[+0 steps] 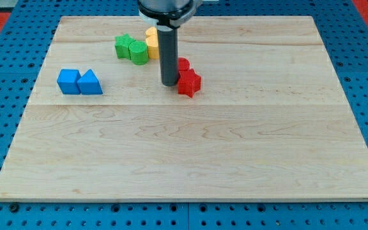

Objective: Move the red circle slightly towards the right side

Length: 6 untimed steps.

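- Just right of the rod, near the view's top centre of the table (pixel 190 153), lies the red circle (pixel 183 64); only a small part of it shows, because the rod covers its left side.
- My tip (pixel 169 84), the end effector, is a plain rod with nothing to spread or pinch; it stands on the table, close to the red circle's left and slightly lower in the view. I cannot tell if they touch.
- Being round, the red circle shows no long axis and no pointing direction that I can read.
- Touching the circle from below is a red star-like block (pixel 189 83), just right of my tip.
- Behind the rod, towards the view's top left, a yellow block (pixel 151 39) is partly hidden; its shape is unclear.
- Beside it are two green blocks: a green star-like block (pixel 124 45) and a green rounded block (pixel 138 52), touching each other.
- Well apart, at the view's left, a blue cube (pixel 68 81) and a blue triangle (pixel 90 82) stand side by side, touching.
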Motion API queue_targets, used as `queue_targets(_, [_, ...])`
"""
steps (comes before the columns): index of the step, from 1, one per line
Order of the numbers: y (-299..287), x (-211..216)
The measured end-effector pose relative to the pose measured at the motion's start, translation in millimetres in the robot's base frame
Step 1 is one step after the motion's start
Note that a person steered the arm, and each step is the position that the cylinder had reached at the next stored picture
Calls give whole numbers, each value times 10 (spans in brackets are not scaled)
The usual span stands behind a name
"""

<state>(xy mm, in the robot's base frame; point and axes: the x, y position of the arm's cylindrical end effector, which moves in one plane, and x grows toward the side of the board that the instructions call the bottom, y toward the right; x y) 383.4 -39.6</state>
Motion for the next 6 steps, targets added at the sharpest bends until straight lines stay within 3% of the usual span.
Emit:
queue_targets(1, [-301,-164])
queue_targets(2, [-8,-415])
queue_targets(4, [419,-428])
queue_targets(5, [317,-533])
queue_targets(6, [599,-712])
